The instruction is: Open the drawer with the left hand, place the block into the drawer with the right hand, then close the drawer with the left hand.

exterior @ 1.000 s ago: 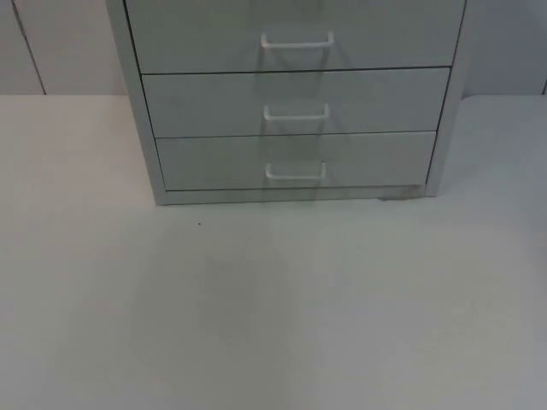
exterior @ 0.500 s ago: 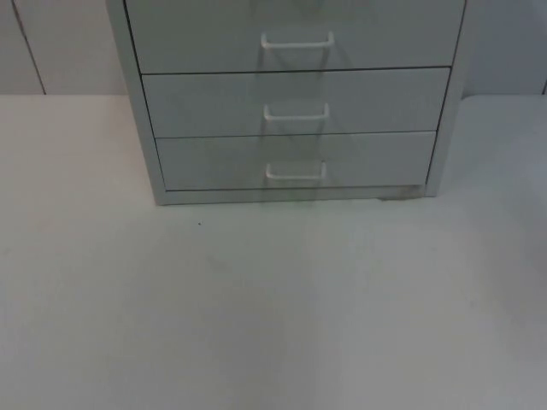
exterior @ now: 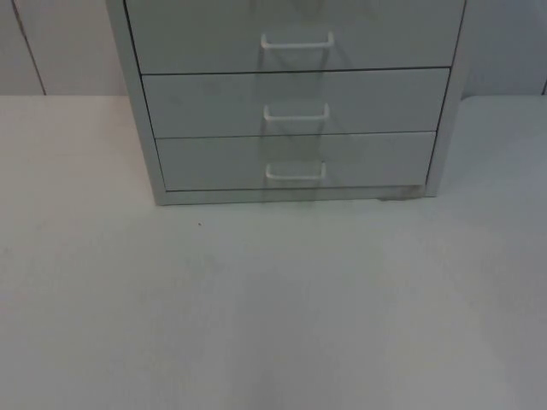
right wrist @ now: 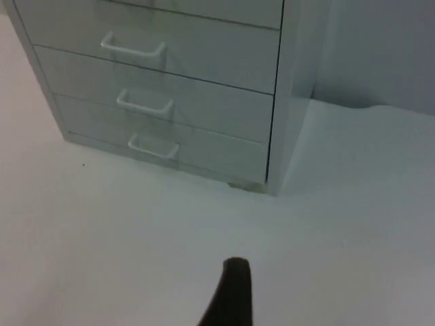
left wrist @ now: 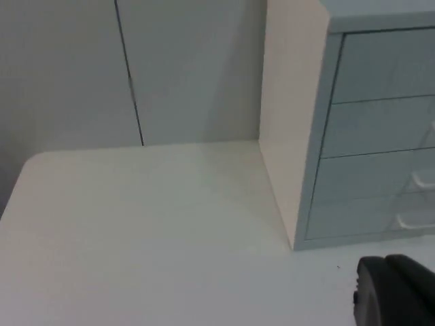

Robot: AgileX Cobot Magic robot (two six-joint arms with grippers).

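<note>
Drawers (exterior: 295,162), all 4 shut, stand beyond both arms' black fingers (right wrist: 233,288).

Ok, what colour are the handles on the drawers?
White, on pale grey drawer fronts; the handles show best in the top view.

Light reads flat and diffuse on my feed, no single hard source. Top view: tabletop (exterior: 273,307) is evenly lit, pale grey-white, with a faint broad darker band running down its middle from the drawer cabinet (exterior: 291,102). Thin soft shadow along the cabinet's base; each drawer handle (exterior: 296,172) throws a weak double shadow below it. No glare anywhere. Left wrist view runs warmer, cream-toned, the cabinet's side panel (left wrist: 289,136) brightest, the front cooler. Right wrist view has a greenish-blue cast. Both wrist pictures are soft; the black fingertip (right wrist: 231,295) is out of focus.
</note>
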